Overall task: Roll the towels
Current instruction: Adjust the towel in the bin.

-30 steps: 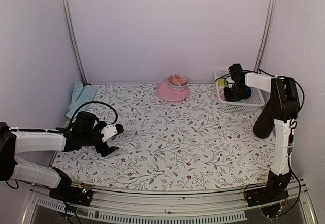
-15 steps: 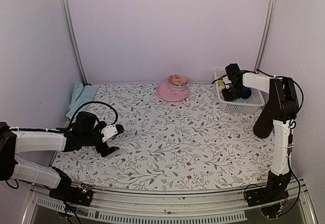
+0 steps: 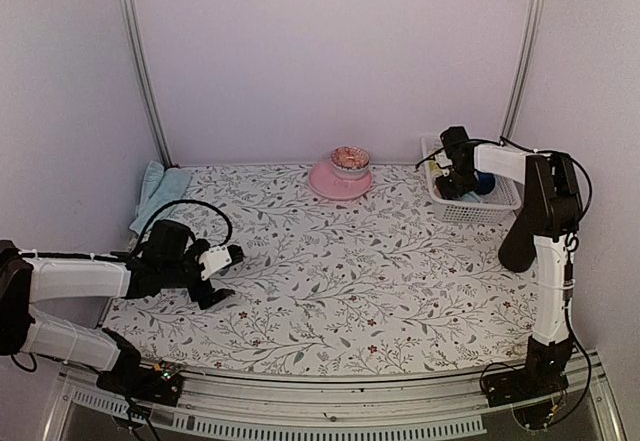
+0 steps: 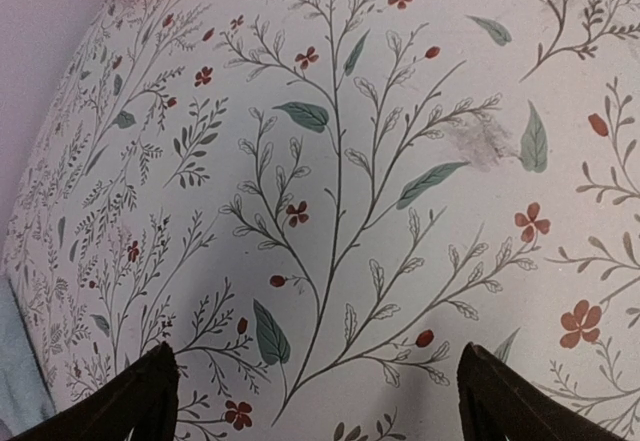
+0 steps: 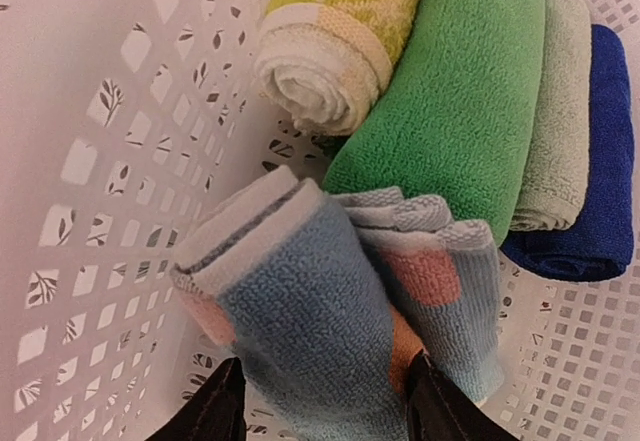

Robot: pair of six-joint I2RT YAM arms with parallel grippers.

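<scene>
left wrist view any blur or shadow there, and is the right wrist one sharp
Left wrist view: the tablecloth print is sharp, with a soft shadow low between the dark fingertips; right wrist view: the rolled towels are crisp and evenly lit, no glare.

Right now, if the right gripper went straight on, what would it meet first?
The blue rolled towel with pink patches in the white basket lies directly ahead of the right gripper; it looks close, though depth is unclear.

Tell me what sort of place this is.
Probably a robot test booth: left arm and right arm bolted at the table's edge, plain walls with metal rails, a basket of rolled towels.
</scene>
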